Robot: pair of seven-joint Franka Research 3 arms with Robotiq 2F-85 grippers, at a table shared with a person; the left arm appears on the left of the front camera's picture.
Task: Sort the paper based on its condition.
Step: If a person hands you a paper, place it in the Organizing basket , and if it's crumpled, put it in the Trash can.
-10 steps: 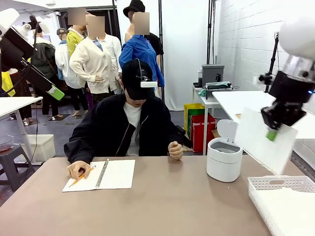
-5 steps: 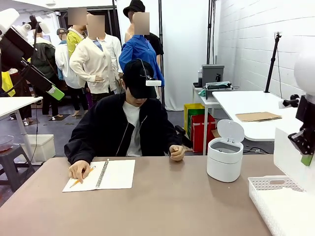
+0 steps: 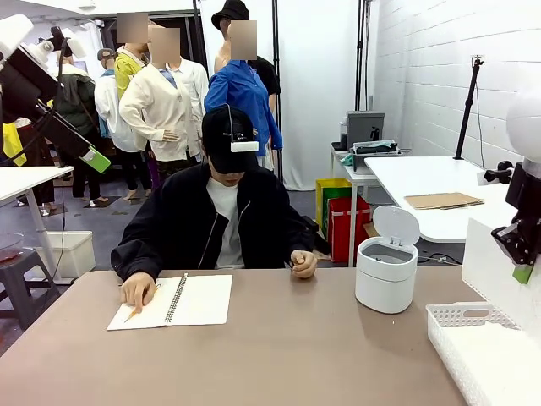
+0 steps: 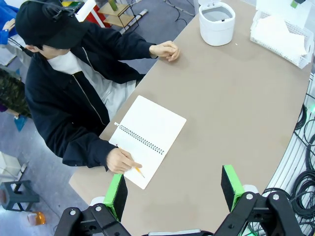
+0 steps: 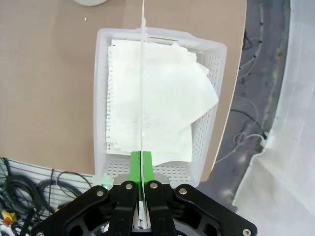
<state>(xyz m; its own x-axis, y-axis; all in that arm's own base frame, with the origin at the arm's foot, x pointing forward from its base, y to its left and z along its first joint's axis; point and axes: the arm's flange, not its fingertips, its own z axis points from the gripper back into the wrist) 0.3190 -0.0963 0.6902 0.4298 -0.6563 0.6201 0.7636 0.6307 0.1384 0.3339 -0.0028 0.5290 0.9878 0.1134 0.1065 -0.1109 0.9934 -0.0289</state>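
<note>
Fingers of the black, green-padded left gripper [image 4: 173,189] stand wide apart with nothing between them, raised high over the left end of the brown table [image 3: 279,355]. Below it the person's hand [image 3: 135,293] works a yellow pencil [image 4: 138,170] on the open white spiral-bound notebook [image 3: 173,300]. Right of the middle stands the round white plastic bin [image 3: 386,275], its lid tipped up.

At the far right is the white perforated plastic basket [image 3: 473,311], which the right wrist view shows already holding a loose stack of white sheets [image 5: 162,98], a few with bent corners. The right gripper [image 3: 522,269] is clamped tight on the top edge of a thin, flat white sheet of paper [image 3: 494,283], which hangs upright under it.

A second ago this gripper and its sheet were higher and closer to the bin; half a second ago they had already swung out over the basket, and they have barely shifted since. The sheet now hangs edge-on above the stack, so this one looks bound for the basket, not the bin, with only lowering and release left.
</note>
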